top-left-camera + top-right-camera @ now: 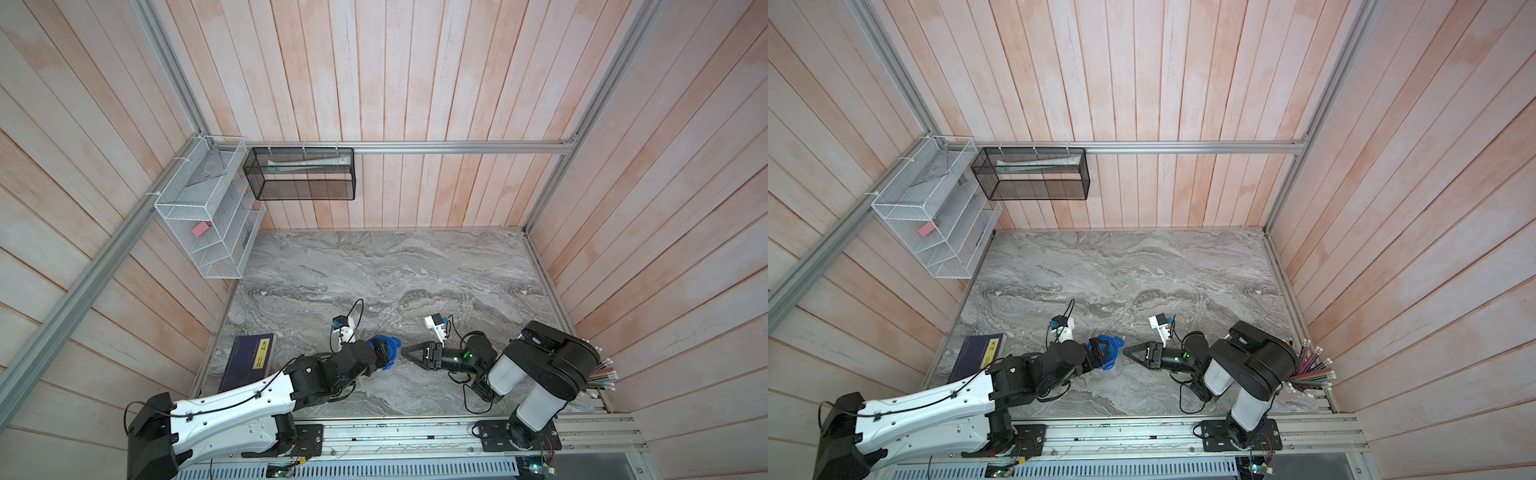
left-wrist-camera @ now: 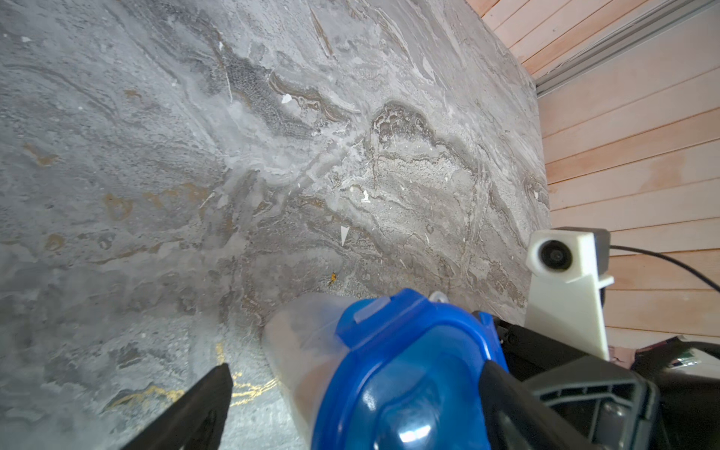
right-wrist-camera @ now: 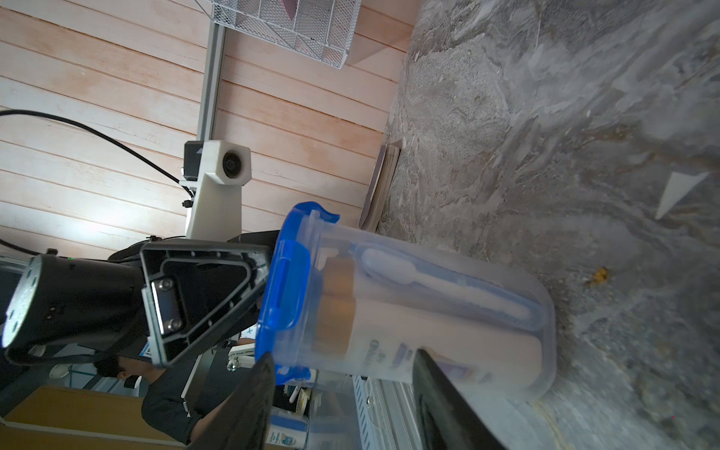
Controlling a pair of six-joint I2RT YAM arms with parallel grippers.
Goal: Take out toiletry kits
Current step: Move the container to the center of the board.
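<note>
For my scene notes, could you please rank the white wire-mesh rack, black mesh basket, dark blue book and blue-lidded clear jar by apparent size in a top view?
Largest first:
white wire-mesh rack
black mesh basket
dark blue book
blue-lidded clear jar, partly hidden
Rack and basket hang nearer the camera, which enlarges them.

You had a grey marbled tabletop (image 1: 374, 266) in front of you. A dark blue book (image 1: 247, 365) lay flat at 8 o'clock along its edge. A clear jar with a blue lid (image 1: 392, 345) stood at 6 o'clock. A bunch of coloured pencils (image 1: 1312, 368) sat at 4 o'clock by the corner. Small white flecks (image 2: 344, 235) dotted the surface.
</note>
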